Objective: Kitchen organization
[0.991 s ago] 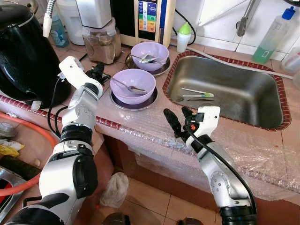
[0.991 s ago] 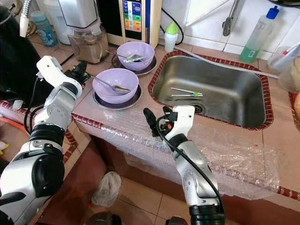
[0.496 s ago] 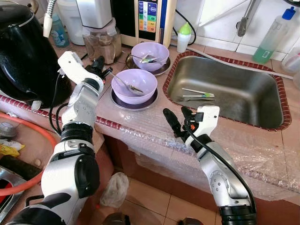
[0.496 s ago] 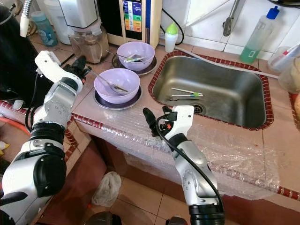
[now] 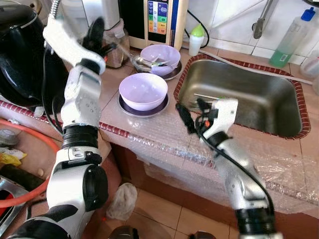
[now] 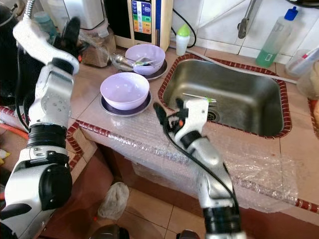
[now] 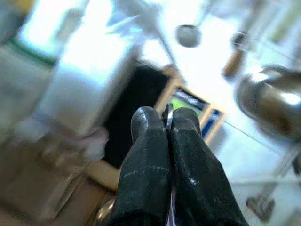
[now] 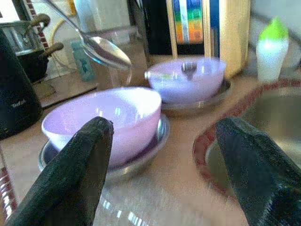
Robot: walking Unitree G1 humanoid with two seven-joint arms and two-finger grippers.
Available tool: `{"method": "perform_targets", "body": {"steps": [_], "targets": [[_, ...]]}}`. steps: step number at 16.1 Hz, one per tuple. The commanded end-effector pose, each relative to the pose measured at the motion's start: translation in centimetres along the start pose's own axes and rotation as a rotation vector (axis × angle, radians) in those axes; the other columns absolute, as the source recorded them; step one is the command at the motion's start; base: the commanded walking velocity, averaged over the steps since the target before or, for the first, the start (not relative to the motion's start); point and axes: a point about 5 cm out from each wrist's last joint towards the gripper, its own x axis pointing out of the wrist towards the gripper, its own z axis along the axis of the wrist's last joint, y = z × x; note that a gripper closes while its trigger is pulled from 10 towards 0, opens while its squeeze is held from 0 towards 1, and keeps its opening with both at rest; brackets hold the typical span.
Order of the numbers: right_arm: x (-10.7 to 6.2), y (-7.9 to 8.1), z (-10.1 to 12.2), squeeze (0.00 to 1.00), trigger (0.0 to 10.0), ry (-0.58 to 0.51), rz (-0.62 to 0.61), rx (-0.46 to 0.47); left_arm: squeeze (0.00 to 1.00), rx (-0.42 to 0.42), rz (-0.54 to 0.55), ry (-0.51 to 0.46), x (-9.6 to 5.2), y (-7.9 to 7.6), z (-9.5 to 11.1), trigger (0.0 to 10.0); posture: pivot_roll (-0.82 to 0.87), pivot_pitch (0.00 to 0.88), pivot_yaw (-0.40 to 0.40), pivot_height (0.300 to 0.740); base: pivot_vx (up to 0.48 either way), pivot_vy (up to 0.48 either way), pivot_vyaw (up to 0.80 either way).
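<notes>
My left gripper (image 5: pixel 97 32) is raised above the counter's back left, shut on the thin handle of a metal spoon (image 6: pixel 115 59). The spoon hangs in the air between the two purple bowls. In the left wrist view the handle shows between the pressed fingertips (image 7: pixel 146 120). The near purple bowl (image 5: pixel 143 91) stands on a steel plate (image 5: pixel 130 109) with nothing in it. The far purple bowl (image 5: pixel 159 53) holds a utensil. My right gripper (image 5: pixel 189 112) is open, low over the counter at the sink's left rim, and faces the near bowl (image 8: pixel 103 117).
A steel sink (image 5: pixel 249 99) on the right holds thin utensils (image 6: pixel 199 98). A black kettle (image 5: pixel 25 55), a blender (image 5: pixel 104 30), a water purifier (image 5: pixel 159 20) and a green-capped bottle (image 5: pixel 196 39) line the back. Bubble wrap (image 5: pixel 164 142) covers the counter's front edge.
My left gripper has lifted the spoon out of the near bowl, up and towards the back left. My right gripper has risen a little near the sink's rim.
</notes>
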Motion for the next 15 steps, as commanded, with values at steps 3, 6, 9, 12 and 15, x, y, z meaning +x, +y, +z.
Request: {"method": "perform_targets", "body": {"steps": [3,6,9,12,15], "targets": [[1.0,0.7,1.5,0.0,10.0,-0.037,0.125,-0.122,0.0,0.138,-0.26,0.024,0.1,-4.9,-0.2,0.0,-0.07,0.039,0.055,0.74,0.0,0.0,0.0],[1.4,0.8,2.4,0.0,10.0,-0.04,0.227,-0.255,0.0,0.208,-0.43,0.117,-1.0,-7.7,-2.5,0.0,-0.06,0.039,0.055,0.74,0.0,0.0,0.0],[1.9,-0.2,2.6,0.0,10.0,-0.034,0.214,-0.305,0.0,0.207,-0.542,0.204,-2.4,-9.2,-4.5,0.0,-0.07,0.044,0.058,0.74,0.0,0.0,0.0],[2.8,-1.0,2.1,0.0,10.0,-0.007,0.154,-0.334,0.0,0.201,-0.607,0.242,-3.5,-10.0,-5.5,0.0,-0.07,0.047,0.059,0.74,0.0,0.0,0.0],[3.5,-1.7,1.5,0.0,0.0,0.016,0.105,-0.35,0.0,0.183,-0.656,0.256,-4.1,-10.7,-5.6,0.0,-0.06,0.046,0.056,0.74,0.0,0.0,0.0]]}}
